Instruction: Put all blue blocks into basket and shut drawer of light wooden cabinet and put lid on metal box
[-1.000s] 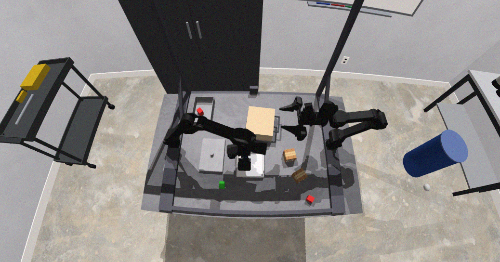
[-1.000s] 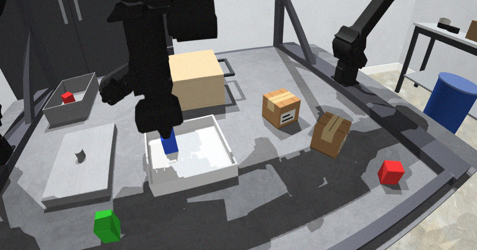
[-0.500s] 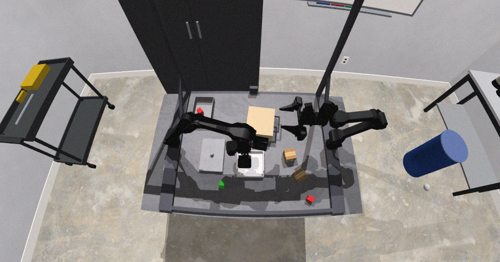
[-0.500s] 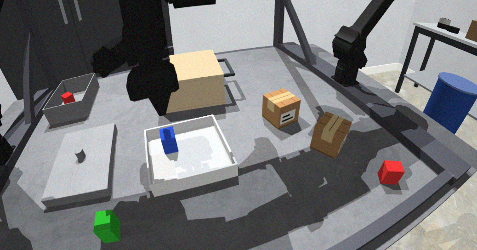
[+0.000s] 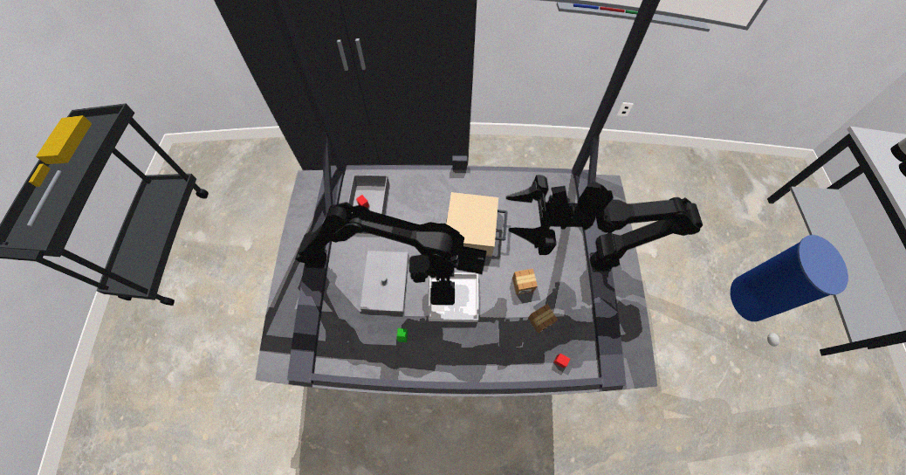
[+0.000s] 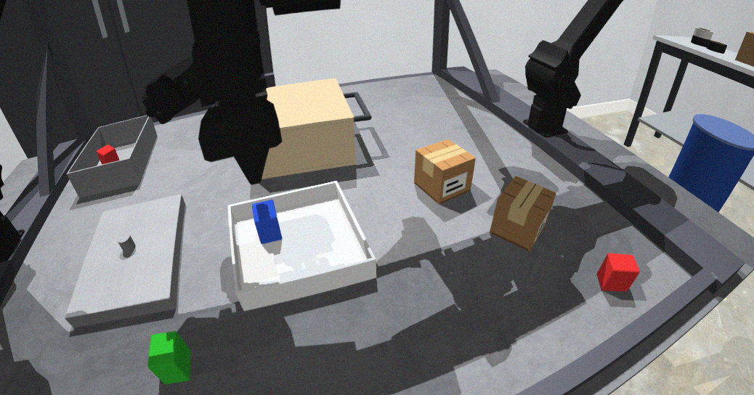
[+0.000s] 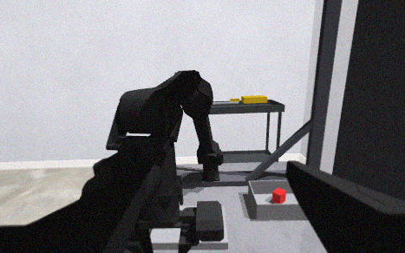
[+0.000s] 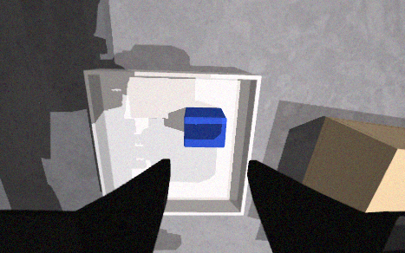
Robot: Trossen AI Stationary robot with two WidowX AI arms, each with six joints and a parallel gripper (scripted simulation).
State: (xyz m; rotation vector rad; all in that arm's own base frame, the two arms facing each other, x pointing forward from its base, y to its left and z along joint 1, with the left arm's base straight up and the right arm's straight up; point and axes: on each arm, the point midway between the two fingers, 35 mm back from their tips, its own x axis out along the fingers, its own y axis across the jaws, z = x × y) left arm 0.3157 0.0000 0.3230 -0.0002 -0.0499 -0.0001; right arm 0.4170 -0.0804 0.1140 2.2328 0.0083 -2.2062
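Observation:
One blue block sits inside the white basket, clear of its rim. My right gripper is partly open and empty above the basket. My left gripper is wide open and empty, facing the handle side of the light wooden cabinet. Its drawer looks shut, with the handle sticking out. A grey lid with a knob lies flat left of the basket; what is under it is hidden.
An open grey box at back left holds a red block. Two cardboard boxes stand right of the basket. A green block and another red block are near the front.

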